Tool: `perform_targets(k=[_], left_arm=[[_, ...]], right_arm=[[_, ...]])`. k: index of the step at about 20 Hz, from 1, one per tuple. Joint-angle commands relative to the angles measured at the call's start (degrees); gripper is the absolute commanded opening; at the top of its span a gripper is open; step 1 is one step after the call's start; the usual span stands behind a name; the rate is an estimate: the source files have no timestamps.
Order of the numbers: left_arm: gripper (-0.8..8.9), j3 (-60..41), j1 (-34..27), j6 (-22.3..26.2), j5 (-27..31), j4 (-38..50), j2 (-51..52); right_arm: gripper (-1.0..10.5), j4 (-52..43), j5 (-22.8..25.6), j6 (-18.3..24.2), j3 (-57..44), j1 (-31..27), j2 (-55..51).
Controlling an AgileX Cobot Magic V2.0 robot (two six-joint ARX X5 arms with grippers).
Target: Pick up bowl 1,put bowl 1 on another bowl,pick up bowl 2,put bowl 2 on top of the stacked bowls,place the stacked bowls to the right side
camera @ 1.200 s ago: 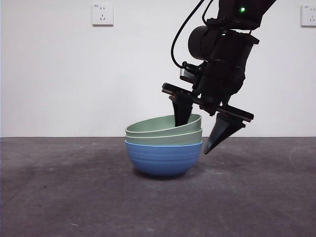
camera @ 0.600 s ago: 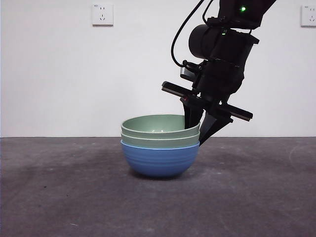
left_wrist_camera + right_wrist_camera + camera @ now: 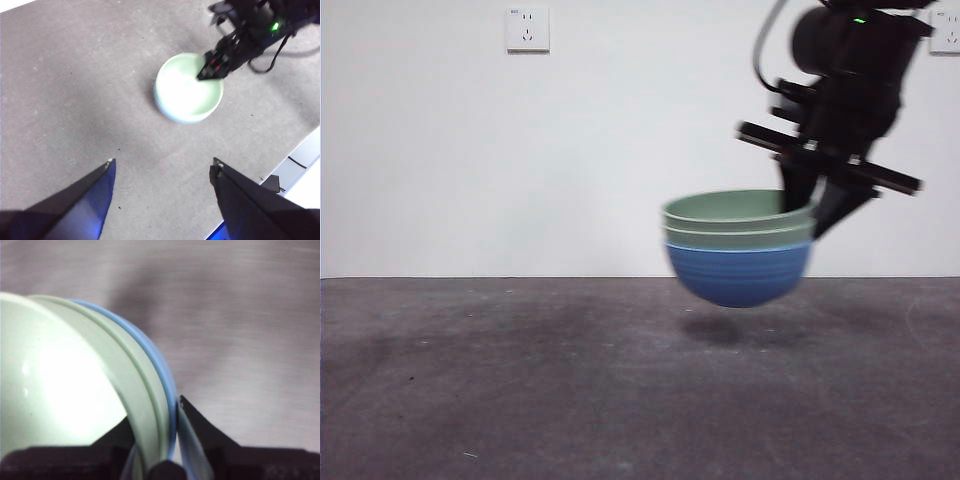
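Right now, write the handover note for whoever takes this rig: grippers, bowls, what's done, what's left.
Right gripper: shut on the rim of the stacked bowls, one jaw inside, one outside, holding them in the air above the table.
Left gripper: open, holding nothing, waiting high and apart from the bowls.
Bowls: two pale green nested in the blue bowl, level, their shadow on the table below.
Done: both green bowls stacked; stack picked up.
Left: carry the stack to the right side, set it down, release.
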State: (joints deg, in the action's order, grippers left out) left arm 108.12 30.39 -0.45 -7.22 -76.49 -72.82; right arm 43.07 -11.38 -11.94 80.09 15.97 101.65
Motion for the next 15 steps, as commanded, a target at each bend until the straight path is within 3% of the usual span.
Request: perform_targets(k=[1, 7, 15], left_arm=[[3.18, -0.15, -0.09, 0.66, -0.37, -2.45, 0.0], [3.18, -0.15, -0.09, 0.63, -0.35, -2.43, 0.0], [3.18, -0.15, -0.09, 0.46, -0.35, -2.43, 0.0]], right_arm=[[-0.1, -0.81, -0.24, 1.33, -0.2, -3.23, 0.24], [-0.1, -1.01, -0.22, 3.02, -0.2, -9.68, 1.57], [-0.1, -0.98, -0.24, 3.93, -0.22, -10.34, 5.7]])
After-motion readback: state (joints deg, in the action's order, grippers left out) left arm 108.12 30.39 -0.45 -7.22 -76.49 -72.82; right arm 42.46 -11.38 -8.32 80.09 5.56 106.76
